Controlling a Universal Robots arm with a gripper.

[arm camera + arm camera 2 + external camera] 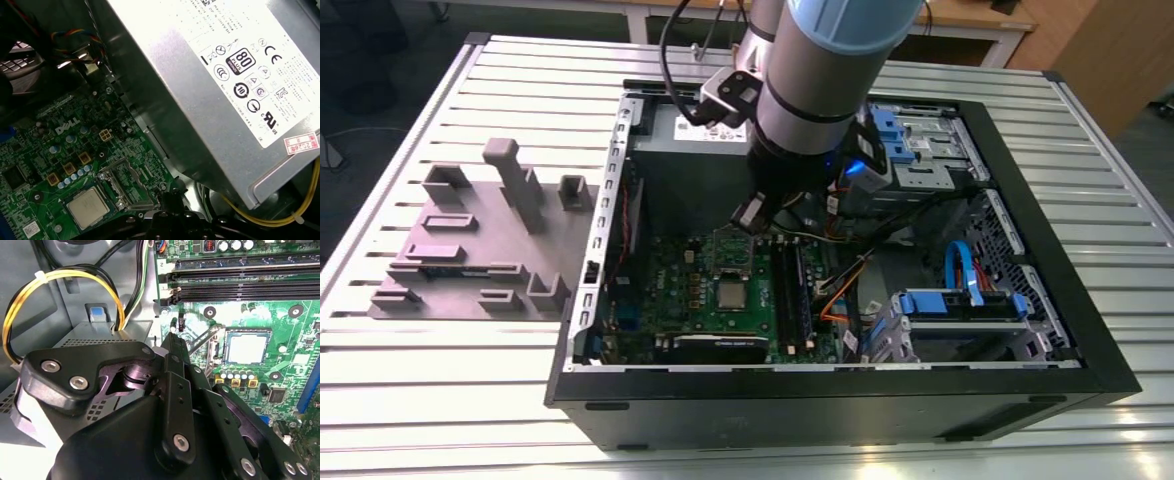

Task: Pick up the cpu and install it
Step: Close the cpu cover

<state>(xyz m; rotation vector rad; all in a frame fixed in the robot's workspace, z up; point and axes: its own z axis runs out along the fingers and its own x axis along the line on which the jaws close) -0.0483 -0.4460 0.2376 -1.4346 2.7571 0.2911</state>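
Exterior view: the arm reaches down into the open computer case (1067,385) lying on a slatted table (440,400), its gripper (750,216) hanging over the green motherboard (674,300) near the grey power supply (687,165). The cpu (732,294) lies flat in its socket on that board, on the near side of the gripper and apart from it. In both wrist views the cpu (246,348) (89,206) sits seated in the socket frame. The gripper's fingers look drawn together with nothing between them. A grey fixture block (474,250) rests at the exterior view's left.
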